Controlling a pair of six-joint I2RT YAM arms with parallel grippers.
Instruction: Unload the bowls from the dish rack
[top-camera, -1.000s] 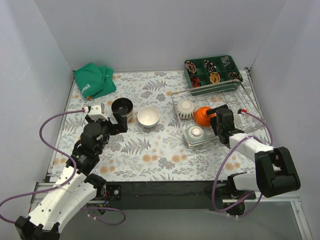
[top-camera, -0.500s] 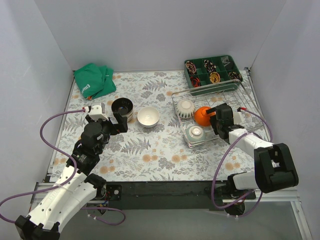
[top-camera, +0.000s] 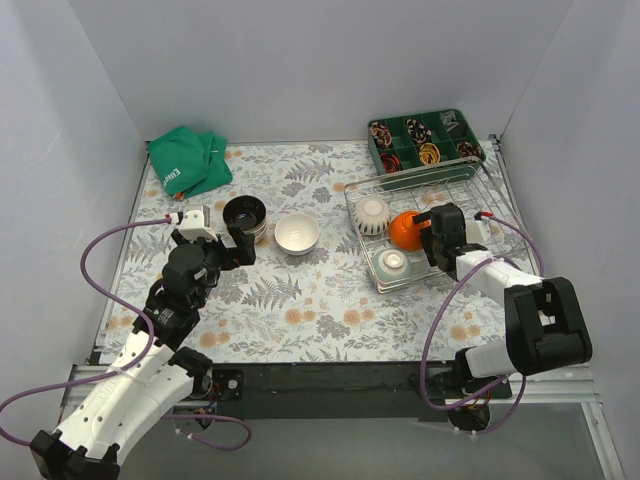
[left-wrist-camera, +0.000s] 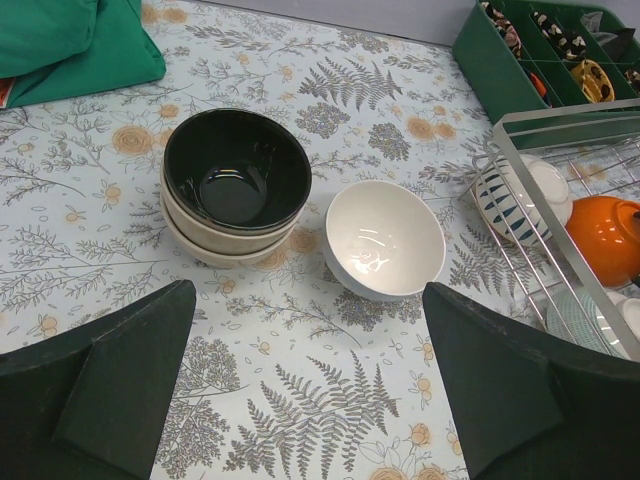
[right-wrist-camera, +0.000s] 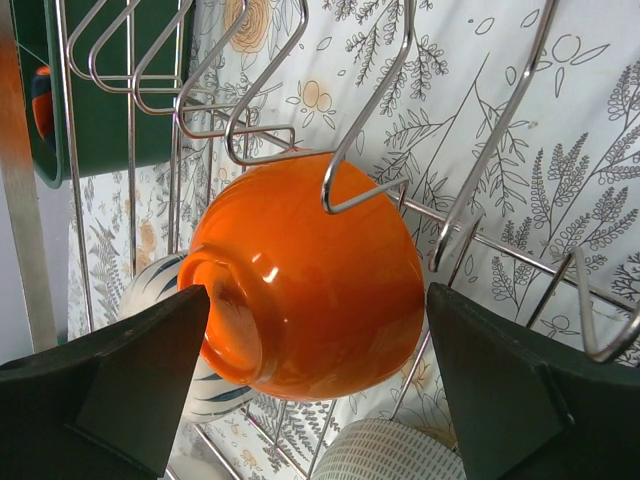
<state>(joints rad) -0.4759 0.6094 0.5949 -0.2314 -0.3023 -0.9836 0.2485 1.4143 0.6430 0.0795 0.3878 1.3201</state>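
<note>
Right gripper (right-wrist-camera: 318, 335) jaws spread wide, one finger on each side of the orange bowl (right-wrist-camera: 310, 275); close on both sides, contact unclear, nothing clamped. Orange bowl lies on its side in the dish rack (left-wrist-camera: 570, 112), foot toward the left finger, a wire prong over its top. Striped bowl (top-camera: 371, 216) just beside it in the rack, pale green bowl (top-camera: 391, 264) nearer the arms. Left gripper (left-wrist-camera: 320, 385) also wide open, empty, hanging above the table (top-camera: 300, 300). Beyond it a white bowl (left-wrist-camera: 385, 238) stands upright beside a dark bowl (left-wrist-camera: 237, 172) stacked on lighter ones. Green cloth (top-camera: 188, 162) far left, green tray (top-camera: 425, 140) behind the rack
</note>
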